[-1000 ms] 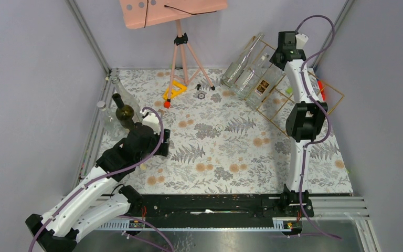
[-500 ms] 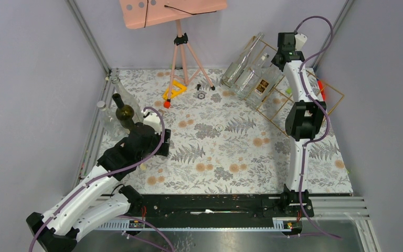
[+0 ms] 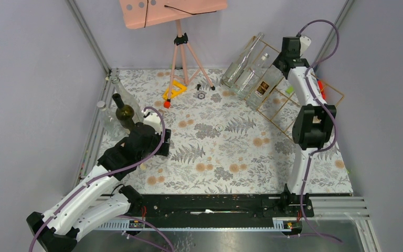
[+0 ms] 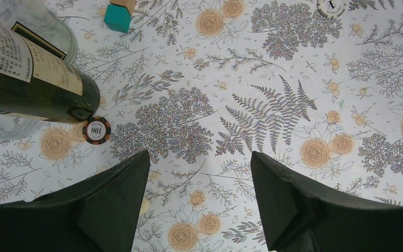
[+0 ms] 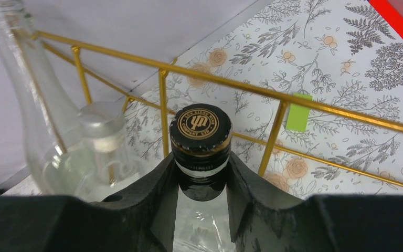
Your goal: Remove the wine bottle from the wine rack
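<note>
The wine bottle [image 5: 200,127] is clear glass with a black and gold cap. It leans in the gold wire wine rack [image 5: 220,81] at the back right of the table. My right gripper [image 5: 202,176] is shut on its neck, just under the cap. The top view shows the same bottle [image 3: 260,83] with its brown label, the rack [image 3: 273,122] and the right gripper [image 3: 282,59] at the bottle's upper end. Well above the floral mat on the left, my left gripper [image 4: 199,163] is open and holds nothing.
A second clear bottle [image 3: 240,63] leans in the rack beside the held one. A dark green bottle [image 4: 31,79] stands by the left gripper with a poker chip [image 4: 96,129] at its foot. Clear bottles [image 3: 120,90] line the left edge. A pink tripod stand [image 3: 181,42] is at the back.
The right gripper has shut on the bottle's neck and drawn it slightly right and to the front. The right arm's elbow has swung right. The left arm has not moved.
</note>
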{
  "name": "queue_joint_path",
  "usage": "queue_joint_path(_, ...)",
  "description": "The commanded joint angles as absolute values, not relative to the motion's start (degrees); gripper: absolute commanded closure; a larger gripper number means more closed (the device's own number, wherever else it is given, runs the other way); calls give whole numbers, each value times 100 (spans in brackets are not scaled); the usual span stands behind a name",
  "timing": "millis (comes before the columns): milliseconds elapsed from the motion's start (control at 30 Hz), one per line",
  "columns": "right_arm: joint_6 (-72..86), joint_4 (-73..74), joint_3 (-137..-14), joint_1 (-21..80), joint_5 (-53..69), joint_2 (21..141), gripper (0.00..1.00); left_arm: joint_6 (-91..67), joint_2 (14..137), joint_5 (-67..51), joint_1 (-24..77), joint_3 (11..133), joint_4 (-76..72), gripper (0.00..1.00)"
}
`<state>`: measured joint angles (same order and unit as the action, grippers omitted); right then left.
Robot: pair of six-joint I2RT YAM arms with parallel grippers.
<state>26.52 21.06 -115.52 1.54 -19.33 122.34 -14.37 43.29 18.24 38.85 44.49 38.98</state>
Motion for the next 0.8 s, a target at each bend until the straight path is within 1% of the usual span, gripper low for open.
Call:
queue_joint_path(0, 2587, 992, -10841, 284, -1848, 10986, 100, -1362, 4285, 1817, 3907, 4500, 3678, 23)
queue_joint_path(133, 2252, 608, -10324, 503, -1794, 10451, 100, -1362, 4223, 1830, 3911, 4484, 3668, 23)
queue_joint_path(433, 1234, -237, -9411, 1296, -2077, 9396, 100, -1353, 4128, 1828, 3907, 4456, 3647, 24)
queue_joint_path(767, 900, -35, -9034, 2079, -2078, 8358, 100, -1345, 4116, 1819, 3911, 4456, 3648, 24)
